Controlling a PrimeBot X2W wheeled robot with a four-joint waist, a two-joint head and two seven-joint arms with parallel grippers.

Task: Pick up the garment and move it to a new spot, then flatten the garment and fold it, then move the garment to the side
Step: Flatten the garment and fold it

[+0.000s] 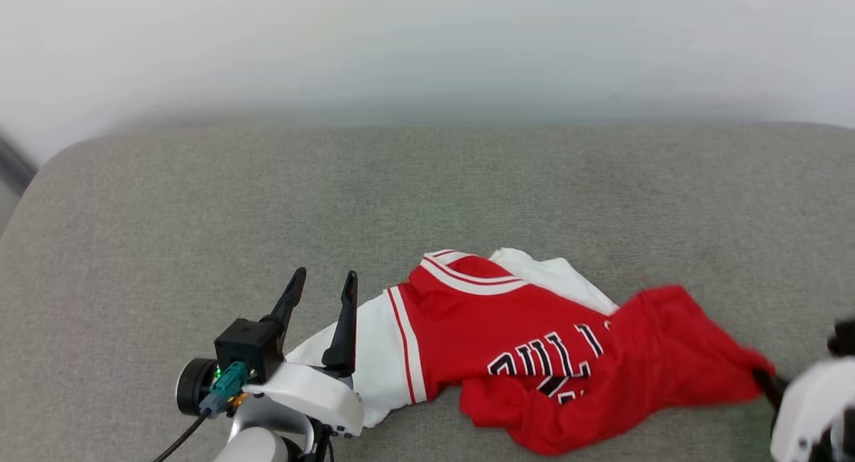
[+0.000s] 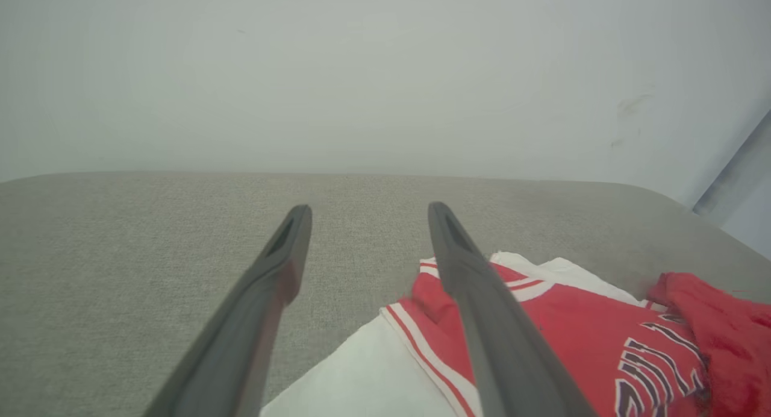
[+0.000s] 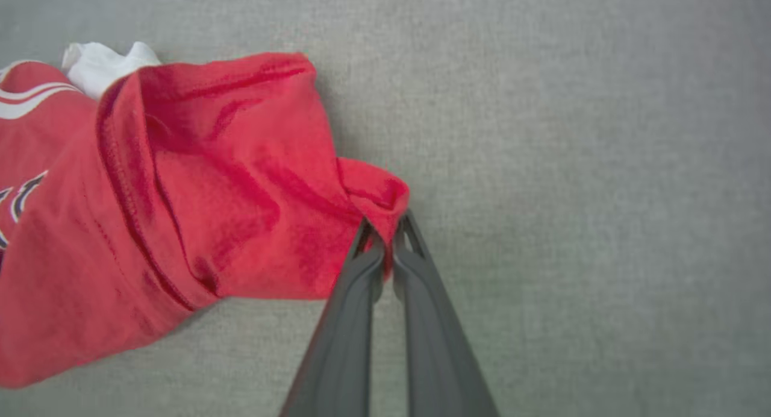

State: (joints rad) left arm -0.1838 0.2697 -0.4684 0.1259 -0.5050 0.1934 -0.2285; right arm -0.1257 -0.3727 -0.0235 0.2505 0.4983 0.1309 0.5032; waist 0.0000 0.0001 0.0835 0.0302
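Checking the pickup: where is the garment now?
In the head view the garment lies crumpled on the grey surface, lower right, between the left gripper and the right gripper, shut on its corner.

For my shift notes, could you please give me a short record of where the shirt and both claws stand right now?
surface: grey fabric cushion
shirt: red with white sleeves, crumpled, lying on the cushion, lettering partly folded under
left claw: open, empty, by the shirt's white end
right claw: shut on a bunched red edge of the shirt
stage: gripped at one end, not yet flattened or folded
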